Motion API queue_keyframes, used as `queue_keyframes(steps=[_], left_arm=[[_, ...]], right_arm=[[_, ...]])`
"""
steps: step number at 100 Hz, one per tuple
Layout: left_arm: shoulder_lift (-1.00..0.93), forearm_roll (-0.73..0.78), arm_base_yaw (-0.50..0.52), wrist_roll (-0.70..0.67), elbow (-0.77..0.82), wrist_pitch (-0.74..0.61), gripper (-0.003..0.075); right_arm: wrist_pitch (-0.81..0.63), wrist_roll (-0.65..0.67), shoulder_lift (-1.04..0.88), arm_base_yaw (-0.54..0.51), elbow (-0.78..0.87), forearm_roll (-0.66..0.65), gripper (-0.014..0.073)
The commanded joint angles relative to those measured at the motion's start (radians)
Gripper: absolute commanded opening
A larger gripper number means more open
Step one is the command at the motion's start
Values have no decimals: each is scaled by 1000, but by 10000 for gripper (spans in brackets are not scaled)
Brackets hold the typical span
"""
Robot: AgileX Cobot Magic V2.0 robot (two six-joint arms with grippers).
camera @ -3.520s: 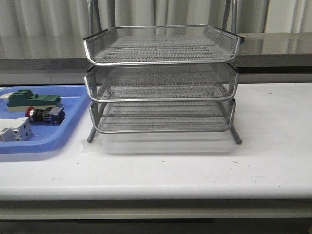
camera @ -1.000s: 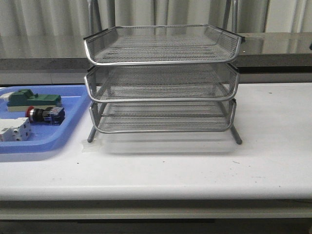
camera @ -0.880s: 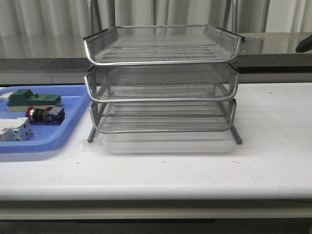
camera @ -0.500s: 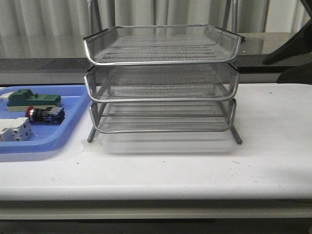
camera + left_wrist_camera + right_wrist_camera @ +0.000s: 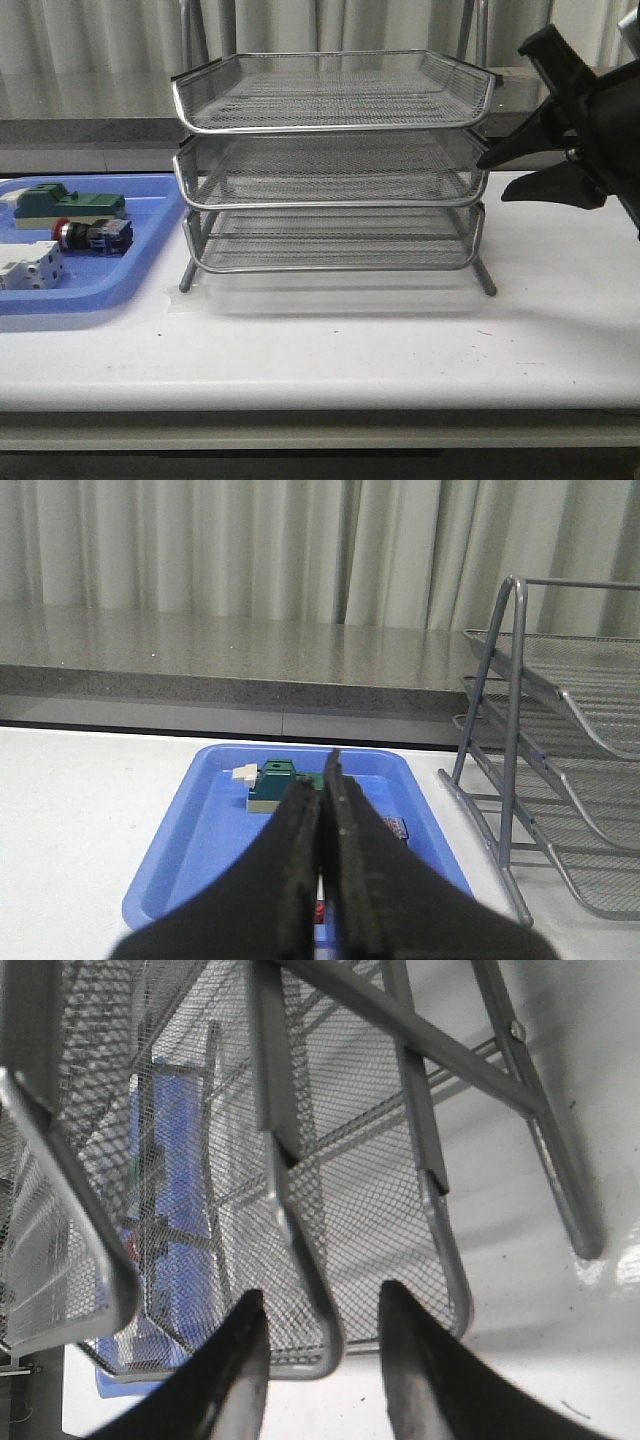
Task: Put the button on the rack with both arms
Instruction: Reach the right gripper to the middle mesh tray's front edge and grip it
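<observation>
White table point(image 5: 330, 350) is occupied by the rack point(image 5: 330, 165) at centre, while the button point(image 5: 88, 235) is kept in the blue tray point(image 5: 150, 250). Right gripper point(image 5: 492, 177) is held spread beside the middle tier; left gripper point(image 5: 321, 810) is pressed together.

Even, soft overhead light — a faint blurred shadow lies beneath the rack point(image 5: 330, 170) on the white table point(image 5: 330, 350). The counter point(image 5: 90, 100) behind shows dull glare; wrist views blur close up — fingers point(image 5: 300, 880) especially.
</observation>
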Motion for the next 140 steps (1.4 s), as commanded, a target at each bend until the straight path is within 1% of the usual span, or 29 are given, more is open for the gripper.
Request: queue_keyframes(steps=[1,22,56,64,80,89,114,140], left_arm=[[-31,-6,2,-7,44,-77,-20],[-31,-6,2,-7,44,-77,-20],[-31,-6,2,-7,44,-77,-20],[-31,-6,2,-7,44,-77,-20],[-31,-6,2,-7,44,-77,-20],[-31,-6,2,-7,44,-77,-20],[-31,-6,2,-7,44,-77,-20],[-31,-6,2,-7,44,-77,-20]], right_arm=[[67,-17,-5,-4,-45,58,286],[115,-19,67,2,-98,58,286],[100,-23,124,53,-133,59,281],[93,-23,125,55,-133,59,240],[92,-23,128,55,-133,55,94],[94,-23,128,55,-133,52,50],[94,-23,128,55,-112,40,43],[103,-25,110,55,-6,-10,43]])
